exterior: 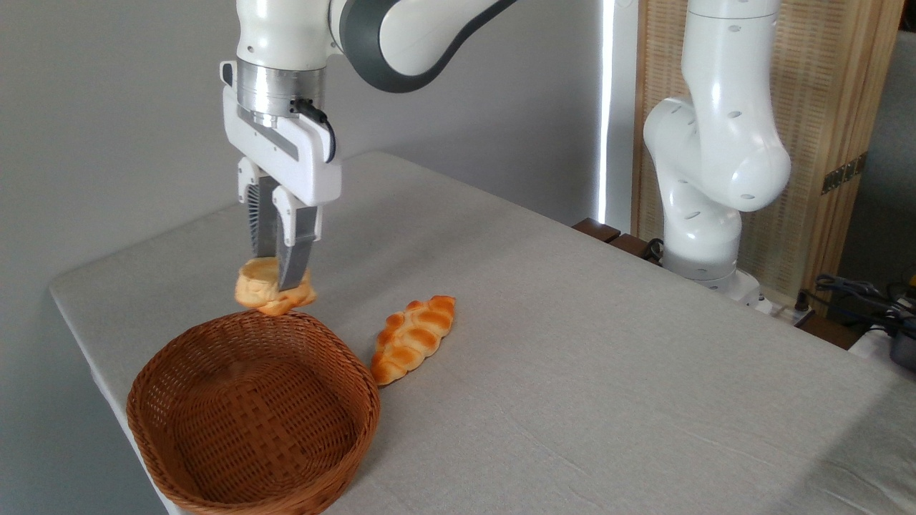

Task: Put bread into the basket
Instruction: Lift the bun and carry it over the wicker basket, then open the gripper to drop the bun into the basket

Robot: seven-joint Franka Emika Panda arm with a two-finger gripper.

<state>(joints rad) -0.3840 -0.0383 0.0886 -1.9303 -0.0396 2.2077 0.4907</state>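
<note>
Your gripper (275,275) pinches the bread (259,290), holding it in the air just over the far rim of the basket (215,458). The basket sits at the table's (608,372) near left corner, a braided loaf (413,337) lying just beside it.

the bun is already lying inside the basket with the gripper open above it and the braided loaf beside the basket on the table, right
Not quite. The camera view shows the bun clamped between the fingers of the gripper, held just above the far rim of the basket, not lying inside it; the basket holds nothing. The braided loaf does lie on the table beside the basket.
</note>
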